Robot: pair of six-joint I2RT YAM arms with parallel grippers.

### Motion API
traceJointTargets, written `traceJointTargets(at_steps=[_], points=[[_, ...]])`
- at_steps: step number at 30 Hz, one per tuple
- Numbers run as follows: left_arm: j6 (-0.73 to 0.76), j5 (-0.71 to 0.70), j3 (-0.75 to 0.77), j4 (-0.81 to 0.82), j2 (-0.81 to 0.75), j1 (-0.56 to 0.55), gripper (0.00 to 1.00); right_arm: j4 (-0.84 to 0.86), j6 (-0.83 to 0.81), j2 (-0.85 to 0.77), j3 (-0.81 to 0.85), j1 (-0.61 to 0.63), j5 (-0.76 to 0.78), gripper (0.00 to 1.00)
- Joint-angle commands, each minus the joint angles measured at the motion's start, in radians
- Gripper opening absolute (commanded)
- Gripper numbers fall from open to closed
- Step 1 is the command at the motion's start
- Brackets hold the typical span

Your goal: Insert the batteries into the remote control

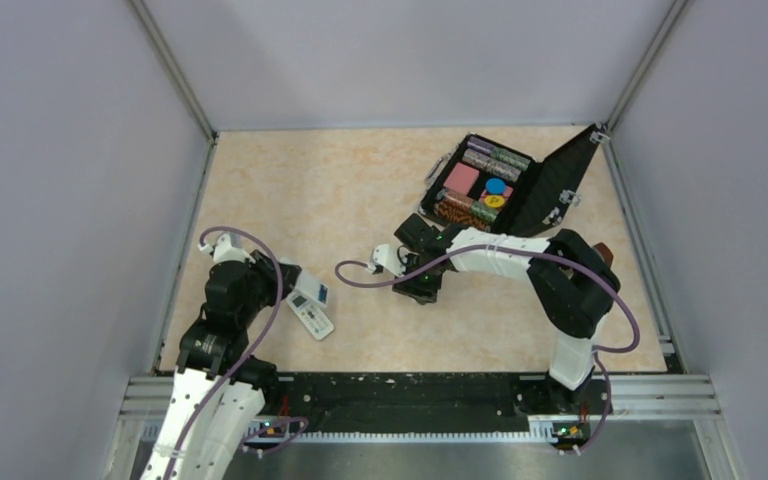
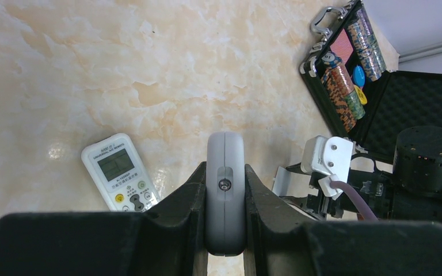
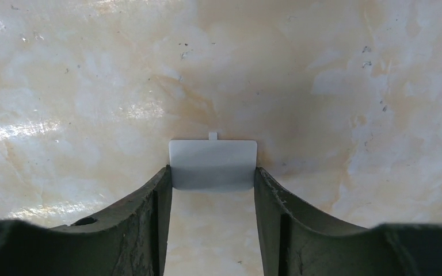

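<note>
Top view first: the left tool [image 2: 225,168] sits out at about 9 o'clock on the bench [image 2: 92,57], and it's pinching the remote control [image 2: 225,152] by its front and back. From the left wrist view you're looking straight at the rounded white end of it, with a little dark dot in a recess, standing on edge between the fingers. Can't see its button face from here.

The other remote [image 2: 121,172], the all-white one with the small display, lies flat on the bench, face up, just at 5 o'clock from the left tool in the top view. It isn't touching anything.

The right tool [image 3: 213,171] is low over the middle of the bench, a bit toward 6 o'clock. Its fingers are spread only as wide as a small white lid [image 3: 213,161] with a tiny tab on its far edge, and both fingers touch its sides. Can't tell if the lid is resting on the bench or just off it.

Up at 1 o'clock there's an open black case [image 2: 426,98] with rows of chips [image 2: 342,86] in it, well apart from the left tool but close to the right one
</note>
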Motion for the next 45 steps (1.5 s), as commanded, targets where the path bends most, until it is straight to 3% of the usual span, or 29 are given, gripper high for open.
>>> traceJointTargets(at_steps=[1, 10, 15, 21, 28, 34, 45], points=[[0.005, -0.011, 0.047, 0.046, 0.005, 0.001, 0.0, 0.003, -0.025, 0.028, 0.015, -0.016, 0.007, 0.43], [-0.018, 0.141, -0.019, 0.16, 0.014, 0.001, 0.0, 0.103, 0.109, -0.13, -0.031, -0.015, -0.106, 0.38], [-0.052, 0.302, -0.125, 0.394, 0.019, 0.0, 0.0, 0.199, 0.199, -0.286, -0.127, -0.006, -0.176, 0.38], [-0.076, 0.378, -0.208, 0.679, 0.065, 0.0, 0.0, 0.315, 0.322, -0.466, -0.208, 0.035, -0.192, 0.38], [-0.046, 0.459, -0.229, 0.915, 0.173, -0.013, 0.0, 0.425, 0.488, -0.527, -0.206, 0.136, -0.079, 0.38], [0.004, 0.456, -0.222, 0.963, 0.194, -0.039, 0.0, 0.499, 0.584, -0.5, -0.191, 0.188, -0.003, 0.38], [0.02, 0.48, -0.221, 0.916, 0.174, -0.042, 0.0, 0.473, 0.574, -0.383, -0.075, 0.244, 0.133, 0.38]])
